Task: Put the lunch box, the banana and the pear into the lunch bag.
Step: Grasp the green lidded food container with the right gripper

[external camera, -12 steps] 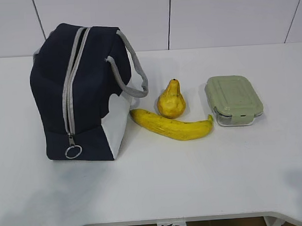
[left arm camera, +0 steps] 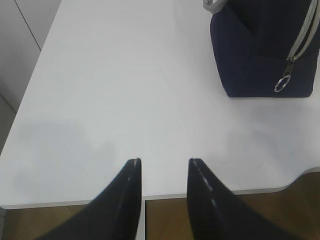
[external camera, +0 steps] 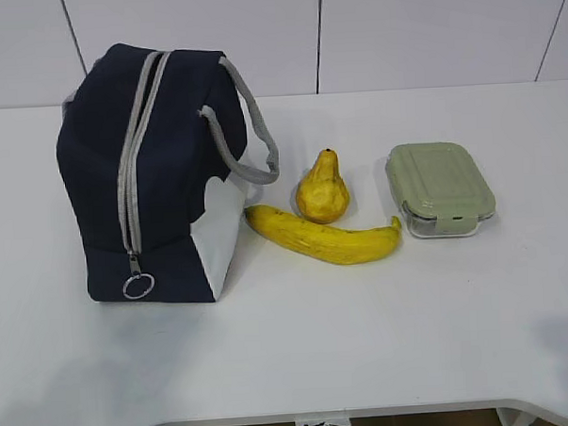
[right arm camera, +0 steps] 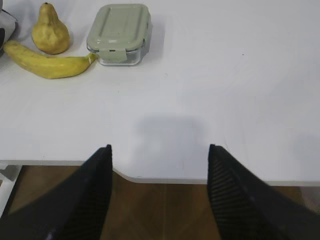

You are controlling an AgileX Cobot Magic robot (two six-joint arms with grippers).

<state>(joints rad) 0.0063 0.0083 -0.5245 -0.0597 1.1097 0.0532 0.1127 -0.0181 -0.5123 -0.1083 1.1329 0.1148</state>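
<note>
- Three items wait right of the unzipped lunch bag (external camera: 155,171): pear (external camera: 322,189), banana (external camera: 323,235), lunch box (external camera: 439,187).
- Glass box looks heavy, slick — grip its short sides; fruit bruises.
- Left gripper (left arm camera: 164,170) and right gripper (right arm camera: 159,155) hover parted, empty.
- No readable writing.

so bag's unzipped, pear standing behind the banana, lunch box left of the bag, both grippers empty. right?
One slip: the lunch box sits right of the lunch bag, past the pear and banana, as the exterior view shows. Zipper open, pear upright behind the banana, left gripper and right gripper both empty.
</note>
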